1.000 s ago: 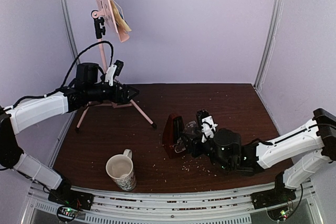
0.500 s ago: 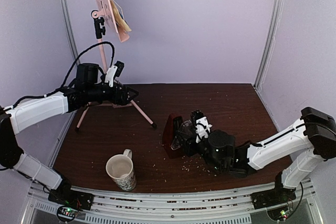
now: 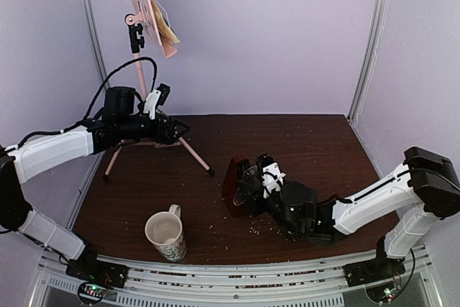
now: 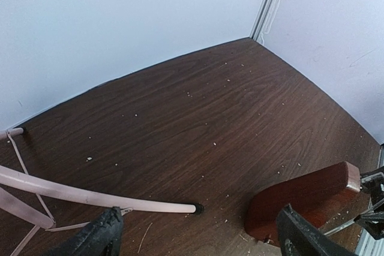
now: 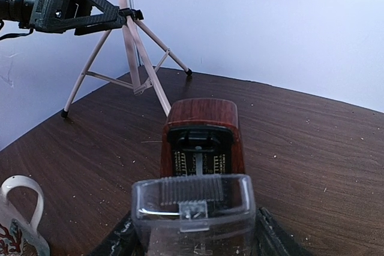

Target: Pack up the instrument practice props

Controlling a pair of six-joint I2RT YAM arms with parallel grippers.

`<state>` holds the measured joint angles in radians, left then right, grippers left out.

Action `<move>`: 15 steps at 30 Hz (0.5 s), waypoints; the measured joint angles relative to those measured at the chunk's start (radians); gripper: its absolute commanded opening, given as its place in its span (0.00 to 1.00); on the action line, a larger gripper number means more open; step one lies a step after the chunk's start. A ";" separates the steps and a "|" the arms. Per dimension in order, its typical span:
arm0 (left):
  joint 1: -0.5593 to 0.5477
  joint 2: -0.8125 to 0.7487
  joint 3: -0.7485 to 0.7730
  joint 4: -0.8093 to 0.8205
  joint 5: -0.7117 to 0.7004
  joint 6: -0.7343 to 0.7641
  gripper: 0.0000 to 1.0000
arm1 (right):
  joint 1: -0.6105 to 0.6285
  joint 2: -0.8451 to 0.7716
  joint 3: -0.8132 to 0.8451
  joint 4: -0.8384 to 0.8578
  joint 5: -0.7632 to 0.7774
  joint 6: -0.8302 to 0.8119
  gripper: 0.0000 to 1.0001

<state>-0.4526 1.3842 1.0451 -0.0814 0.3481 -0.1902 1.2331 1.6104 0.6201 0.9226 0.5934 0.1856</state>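
The pink music stand [image 3: 147, 1] rises at the back left, with pale-yellow and blue music sheets [image 3: 167, 28] on its perforated desk. My left gripper [image 3: 176, 129] hangs open beside the stand's pole, just above the tripod legs; one pink leg [image 4: 90, 196] runs past its left finger. The red-brown metronome [image 3: 233, 177] stands mid-table with its pendulum face [image 5: 198, 148] bare. My right gripper [image 5: 193, 232] is shut on the clear wedge cover [image 5: 193, 208], holding it close in front of that face. I cannot tell whether cover and metronome touch.
A cream patterned mug [image 3: 167, 235] stands near the front edge, left of the metronome. Crumbs speckle the dark wooden table [image 3: 309, 141]. Pale walls close in the back and both sides.
My right arm has pushed left, bringing the clear cover closer to the metronome. The left arm and the stand have not moved.
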 measured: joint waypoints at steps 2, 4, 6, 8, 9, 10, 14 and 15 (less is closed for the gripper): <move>0.000 0.000 0.000 0.000 0.000 0.002 0.92 | 0.001 0.000 0.000 0.000 0.006 0.000 0.52; 0.000 0.001 0.000 0.000 0.000 0.003 0.92 | 0.001 0.004 0.000 0.002 0.013 0.000 0.52; 0.000 0.002 0.000 0.000 0.000 0.005 0.92 | 0.001 0.014 0.000 0.007 0.020 0.000 0.52; 0.000 0.003 0.000 0.000 0.000 0.006 0.92 | 0.002 0.025 0.004 0.021 0.029 0.000 0.52; 0.000 0.003 0.000 0.000 0.000 0.007 0.92 | 0.002 0.029 0.005 0.024 0.032 0.000 0.52; 0.000 0.003 0.000 0.000 0.000 0.008 0.92 | 0.003 0.032 0.006 0.027 0.035 0.000 0.52; 0.000 0.004 0.000 0.000 0.000 0.010 0.92 | 0.003 0.045 0.017 0.031 0.050 0.003 0.52; 0.000 0.004 0.000 0.000 0.000 0.010 0.92 | 0.003 0.046 0.017 0.033 0.053 0.005 0.52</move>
<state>-0.4526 1.3884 1.0451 -0.0818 0.3481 -0.1806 1.2358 1.6566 0.6373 0.9558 0.6464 0.1905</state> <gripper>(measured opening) 0.922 0.568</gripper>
